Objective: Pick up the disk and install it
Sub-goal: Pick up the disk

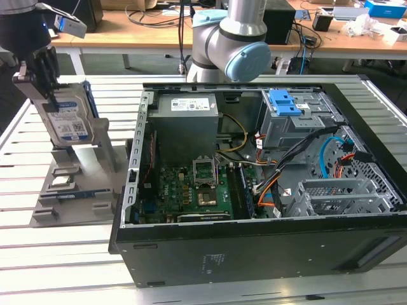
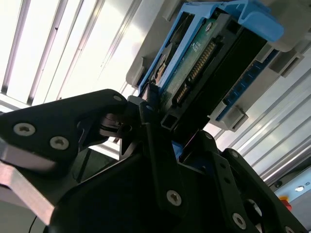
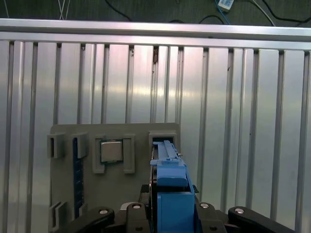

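Exterior view, upper left of the frame: we find the tool (image 1: 44,82) closed on the disk (image 1: 67,119), holding it upright, likely so it clears the grey fixture (image 1: 95,162).

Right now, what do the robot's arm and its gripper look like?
The arm is visible only as a dark section at the upper left of the exterior view. The gripper is black, built of flat angular links joined by silver screws, ending in slim black fingers.

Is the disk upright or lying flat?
Upright: in the exterior view the disk stands on edge, label facing out, its top clamped in the gripper, at the grey holder.
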You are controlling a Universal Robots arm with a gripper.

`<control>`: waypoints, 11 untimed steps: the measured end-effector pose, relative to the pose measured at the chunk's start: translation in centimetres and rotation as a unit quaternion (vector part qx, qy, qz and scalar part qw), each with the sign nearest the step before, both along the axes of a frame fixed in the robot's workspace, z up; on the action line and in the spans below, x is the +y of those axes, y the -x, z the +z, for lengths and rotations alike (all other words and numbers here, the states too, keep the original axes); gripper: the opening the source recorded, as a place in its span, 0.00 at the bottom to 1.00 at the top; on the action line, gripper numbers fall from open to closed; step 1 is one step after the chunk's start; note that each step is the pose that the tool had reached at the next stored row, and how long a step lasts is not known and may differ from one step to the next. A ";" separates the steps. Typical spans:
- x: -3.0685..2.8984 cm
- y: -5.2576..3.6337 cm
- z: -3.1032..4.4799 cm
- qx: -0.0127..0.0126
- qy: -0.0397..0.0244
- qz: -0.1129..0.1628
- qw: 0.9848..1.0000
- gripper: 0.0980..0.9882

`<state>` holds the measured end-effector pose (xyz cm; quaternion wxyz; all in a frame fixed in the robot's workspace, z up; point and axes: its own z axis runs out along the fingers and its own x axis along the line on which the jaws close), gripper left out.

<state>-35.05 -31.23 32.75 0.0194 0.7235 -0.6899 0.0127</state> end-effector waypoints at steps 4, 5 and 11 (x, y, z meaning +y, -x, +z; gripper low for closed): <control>0.00 0.00 0.37 0.000 0.000 0.000 1.000 0.30; 0.00 0.00 0.45 0.000 0.000 0.000 1.000 0.30; 0.00 0.00 0.97 0.000 0.000 0.000 1.000 0.30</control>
